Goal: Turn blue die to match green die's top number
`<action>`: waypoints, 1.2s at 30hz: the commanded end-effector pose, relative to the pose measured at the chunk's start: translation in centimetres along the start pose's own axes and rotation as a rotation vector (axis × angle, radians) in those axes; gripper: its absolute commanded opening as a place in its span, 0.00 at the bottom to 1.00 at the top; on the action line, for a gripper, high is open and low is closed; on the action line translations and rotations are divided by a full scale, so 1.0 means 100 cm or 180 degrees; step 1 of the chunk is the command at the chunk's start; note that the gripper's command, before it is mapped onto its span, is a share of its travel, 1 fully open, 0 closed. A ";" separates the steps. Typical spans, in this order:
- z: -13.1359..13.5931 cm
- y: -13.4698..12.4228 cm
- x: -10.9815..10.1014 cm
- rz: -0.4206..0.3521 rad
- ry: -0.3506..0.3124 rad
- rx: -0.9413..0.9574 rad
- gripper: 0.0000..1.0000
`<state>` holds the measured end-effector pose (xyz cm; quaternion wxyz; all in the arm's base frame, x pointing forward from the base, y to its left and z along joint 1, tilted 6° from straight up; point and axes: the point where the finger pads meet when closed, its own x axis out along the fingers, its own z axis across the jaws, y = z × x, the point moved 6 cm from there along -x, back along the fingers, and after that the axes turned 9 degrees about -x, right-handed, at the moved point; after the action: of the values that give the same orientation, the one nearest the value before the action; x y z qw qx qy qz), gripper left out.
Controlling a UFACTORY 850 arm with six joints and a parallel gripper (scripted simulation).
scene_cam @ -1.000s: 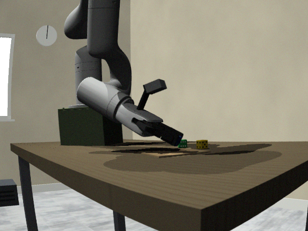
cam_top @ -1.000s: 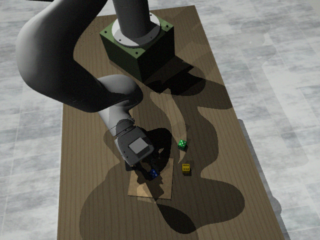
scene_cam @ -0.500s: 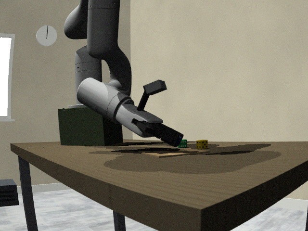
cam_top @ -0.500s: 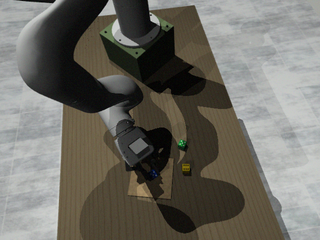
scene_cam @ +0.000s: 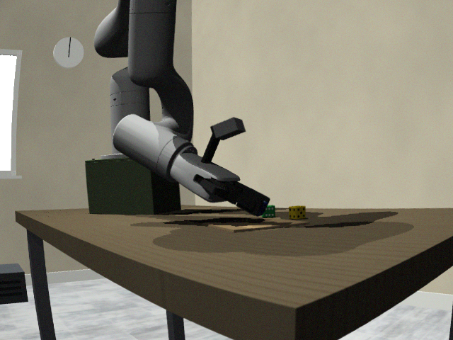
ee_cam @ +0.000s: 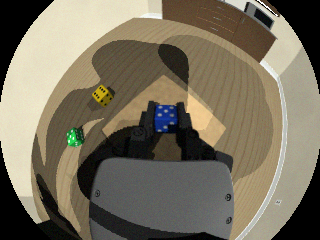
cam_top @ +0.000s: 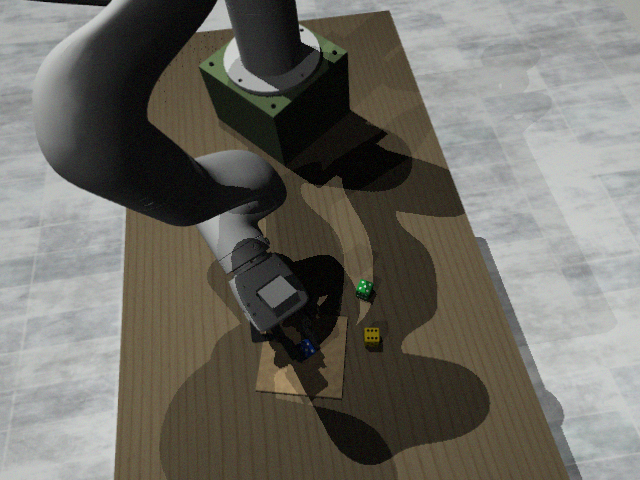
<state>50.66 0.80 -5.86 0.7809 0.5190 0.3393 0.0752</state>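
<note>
Gripper (cam_top: pixel 298 347) (scene_cam: pixel 260 208) (ee_cam: pixel 165 110) clamped on blue die (cam_top: pixel 307 349) (scene_cam: pixel 265 203) (ee_cam: pixel 166 118), tilted above mat (cam_top: pixel 330 379) (scene_cam: pixel 233 228) (ee_cam: pixel 207 124); turning step apparently in hand. Die to be levelled, matching number up, lowered fully onto mat, then released.
</note>
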 end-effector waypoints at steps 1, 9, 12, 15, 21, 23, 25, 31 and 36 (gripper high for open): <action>0.000 0.001 0.000 0.0003 -0.0002 -0.0002 0.21; 0.000 0.000 0.000 0.0003 -0.0002 -0.0002 0.21; 0.000 -0.001 0.001 0.0003 -0.0002 -0.0002 0.21; 0.000 -0.002 0.001 0.0003 -0.0002 -0.0002 0.21; 0.000 -0.005 0.003 0.0003 -0.0002 -0.0002 0.21; -0.001 -0.006 0.004 0.0003 -0.0002 -0.0002 0.21; -0.001 -0.007 0.004 0.0003 -0.0002 -0.0002 0.21; -0.001 -0.010 0.006 0.0003 -0.0002 -0.0002 0.21; -0.001 -0.010 0.006 0.0003 -0.0002 -0.0002 0.21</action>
<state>50.73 0.72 -6.98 0.7809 0.5190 0.3393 0.0752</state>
